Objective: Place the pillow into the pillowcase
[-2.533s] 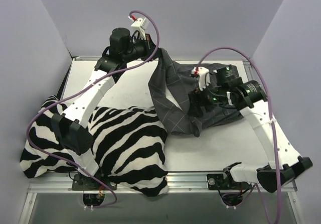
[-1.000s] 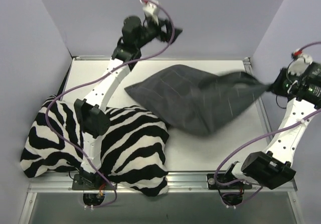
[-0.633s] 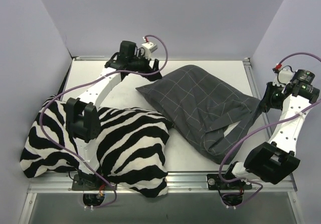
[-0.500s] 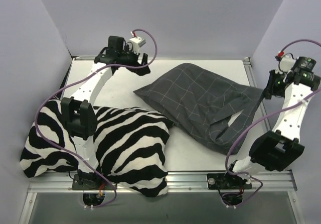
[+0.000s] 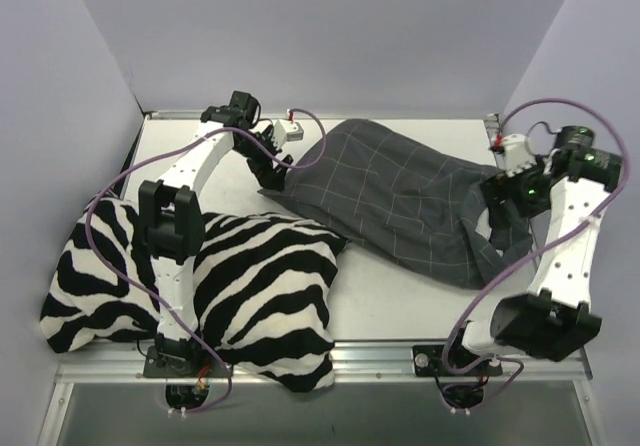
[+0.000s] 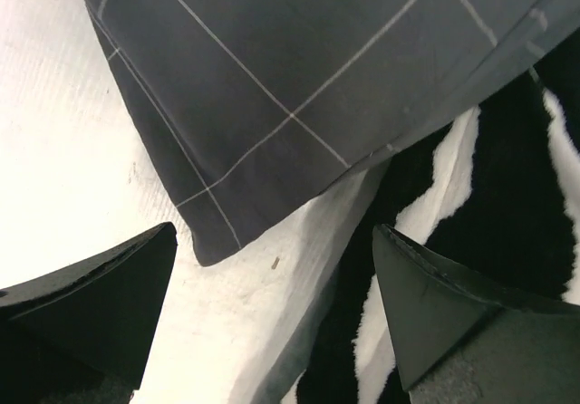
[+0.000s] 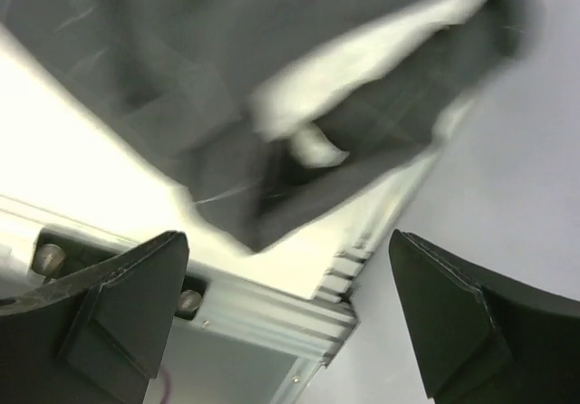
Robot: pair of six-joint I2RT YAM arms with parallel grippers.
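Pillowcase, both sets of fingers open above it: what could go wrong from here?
1. The pillowcase has its mouth at the right edge of the table. The white table top shows in it, blurred. It may not be fully in and could slip out.
2. The left fingers hang over the corner that abuts the zebra cushion. A regrasp there may pinch the cushion too.
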